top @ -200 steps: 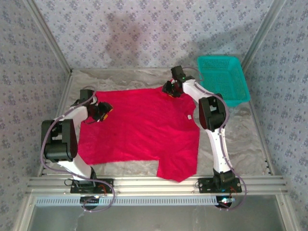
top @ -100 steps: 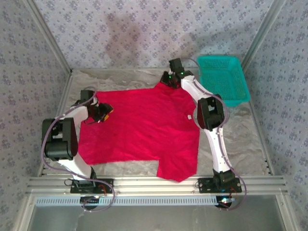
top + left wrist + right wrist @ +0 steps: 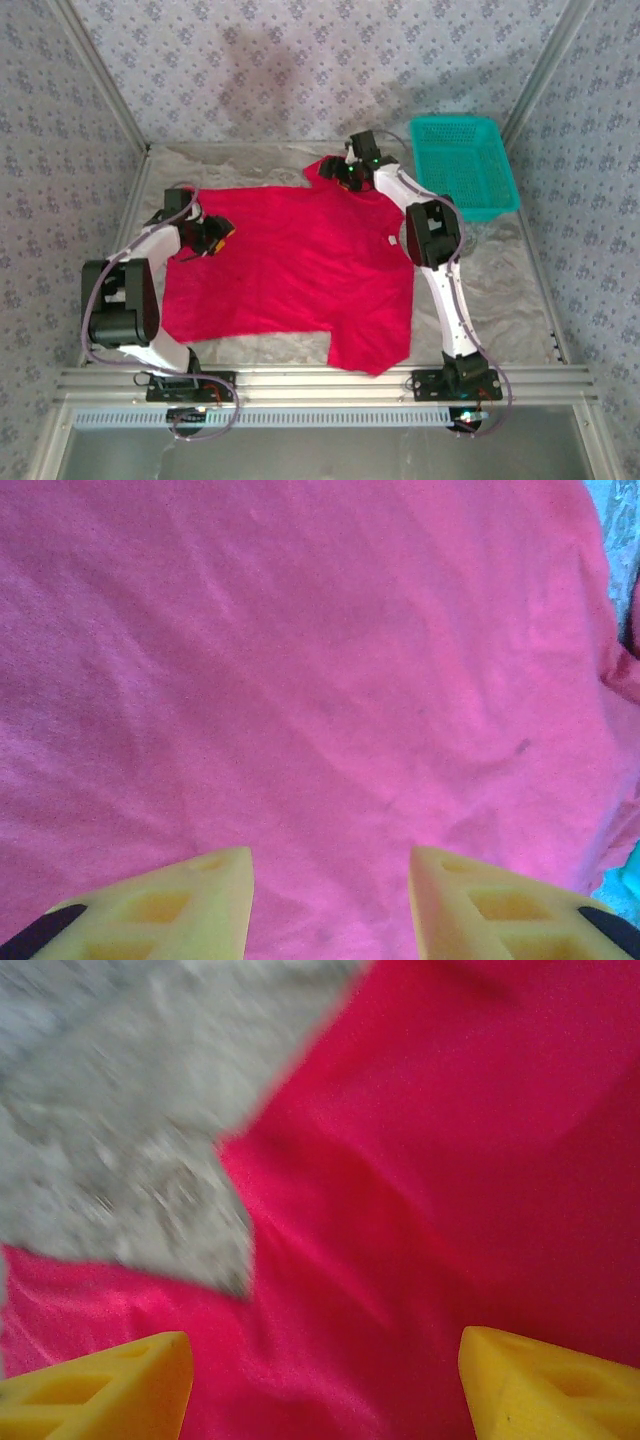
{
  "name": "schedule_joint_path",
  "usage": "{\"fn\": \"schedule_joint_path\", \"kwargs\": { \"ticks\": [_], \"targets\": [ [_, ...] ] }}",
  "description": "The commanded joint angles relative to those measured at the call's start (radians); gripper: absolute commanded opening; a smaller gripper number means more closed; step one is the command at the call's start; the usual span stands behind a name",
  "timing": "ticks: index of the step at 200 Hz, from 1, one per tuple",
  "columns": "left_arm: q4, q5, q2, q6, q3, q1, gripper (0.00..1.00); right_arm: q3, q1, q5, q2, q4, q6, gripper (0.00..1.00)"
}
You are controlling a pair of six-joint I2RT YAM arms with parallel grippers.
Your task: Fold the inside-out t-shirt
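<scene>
Grey table [image 3: 500,290] under spread red t-shirt [image 3: 300,260]

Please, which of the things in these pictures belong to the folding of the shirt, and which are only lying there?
Belong to the job:
red t-shirt, with its white tag
left gripper
right gripper

Only lying about:
teal basket, at the far right

Bright, even light — right wrist view motion-blurred, overhead view sharp.
</scene>
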Motion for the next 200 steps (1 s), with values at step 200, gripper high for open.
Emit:
{"fn": "schedule_joint_path", "kwargs": {
  "ticks": [200],
  "targets": [
    [-0.105, -0.108, 0.370, 0.075, 0.559, 0.108, 0.50, 0.327, -0.092, 0.003, 0.035, -0.245, -0.103, 0.74]
  ]
}}
